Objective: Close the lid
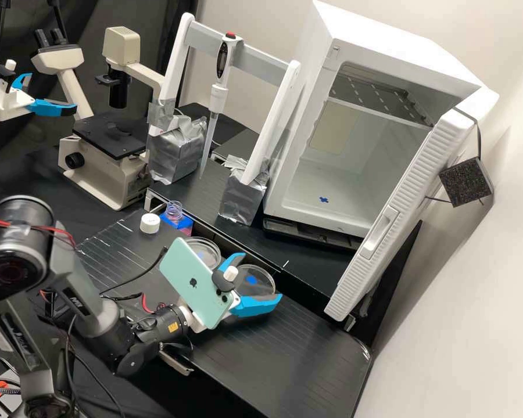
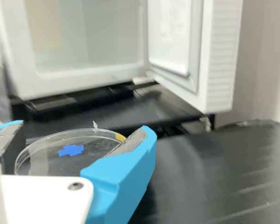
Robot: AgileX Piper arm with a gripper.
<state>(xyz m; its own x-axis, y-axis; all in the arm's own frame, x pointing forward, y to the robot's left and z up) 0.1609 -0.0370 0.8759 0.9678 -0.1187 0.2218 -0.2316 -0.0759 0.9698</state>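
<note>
My blue-fingered claw (image 1: 258, 277) grips a clear, round plastic lid (image 2: 71, 150) by opposite edges near the open white refrigerator (image 1: 389, 38), likely leaving its underside free for closing.

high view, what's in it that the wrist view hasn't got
High view: the microscope, the pipette on its stand, a white cap, the green phone, a second clear dish and the handle on the outside of the door.

Wrist view: the door's inner panel and a small yellow patch at the near dish's rim.

Both: the white cabinet with its door standing open, the blue-marked dish at the tool, and the black bench.
</note>
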